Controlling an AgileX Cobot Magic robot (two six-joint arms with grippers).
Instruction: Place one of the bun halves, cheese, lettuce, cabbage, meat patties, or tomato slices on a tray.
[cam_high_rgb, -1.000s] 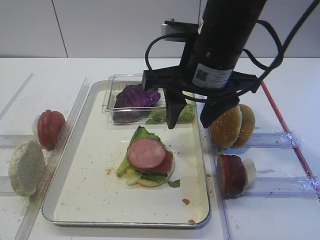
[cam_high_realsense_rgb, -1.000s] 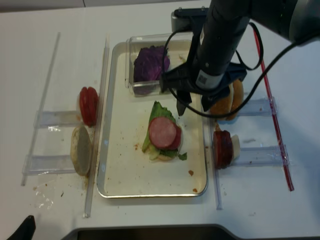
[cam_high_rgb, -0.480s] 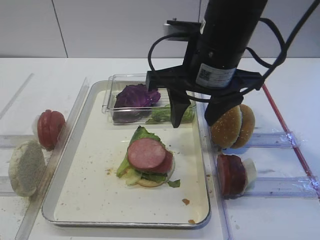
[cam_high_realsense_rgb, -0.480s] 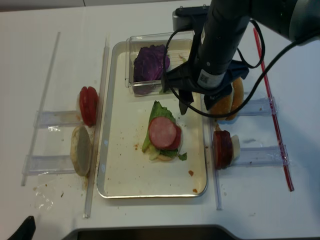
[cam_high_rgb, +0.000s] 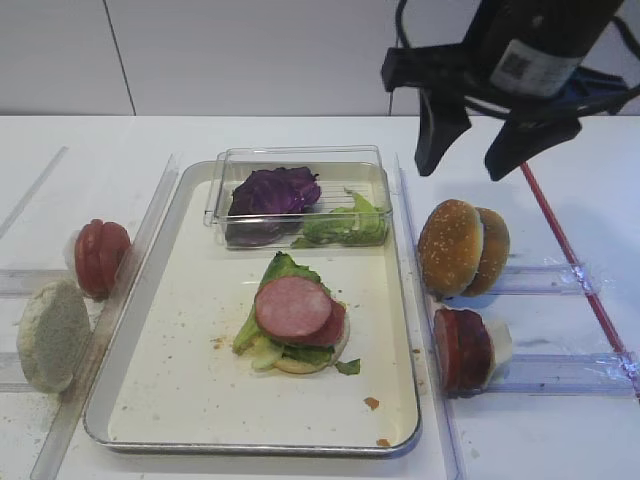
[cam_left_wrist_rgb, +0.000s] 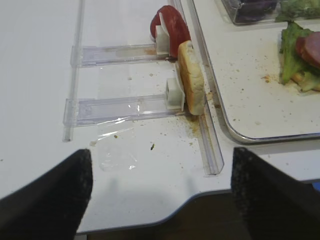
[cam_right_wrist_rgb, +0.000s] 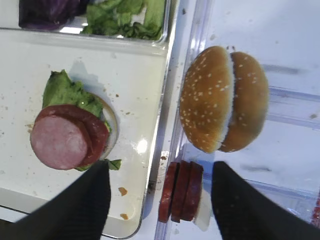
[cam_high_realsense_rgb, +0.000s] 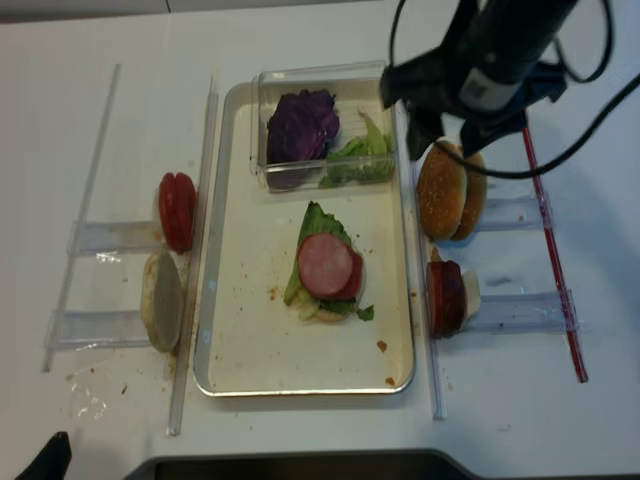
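- Tray (cam_high_rgb: 150, 330) lies at the middle of the table; on its floor sits a stack of bun base, lettuce (cam_high_rgb: 280, 272) and two meat patties (cam_high_rgb: 297, 310), the upper one overlapping the lower.
- Clear box (cam_high_rgb: 300, 160) rests on the tray's far end, holding cabbage (cam_high_rgb: 272, 192) on the left and more green leaves beside it.
- Right gripper (cam_high_rgb: 488, 150) hangs above the table beyond the tray's far right corner, jaws spread wide with nothing between them.
- Right wrist view looks down between its dark fingers (cam_right_wrist_rgb: 85, 200) onto two upright sesame bun halves (cam_right_wrist_rgb: 222, 100) and, nearer, three spare patty slices (cam_right_wrist_rgb: 181, 191) on edge, both just outside the tray's right rim.
- Left wrist view alone shows the left racks closely: tomato slices (cam_left_wrist_rgb: 172, 27) standing on edge and a pale bun piece (cam_left_wrist_rgb: 191, 77) upright just outside the tray's rim.
- Left gripper (cam_left_wrist_rgb: 157, 185) appears there, as two dark blurred fingers set far apart, empty.
- Realsense overhead view shows a red strip (cam_high_realsense_rgb: 548, 250) along the table's right side.
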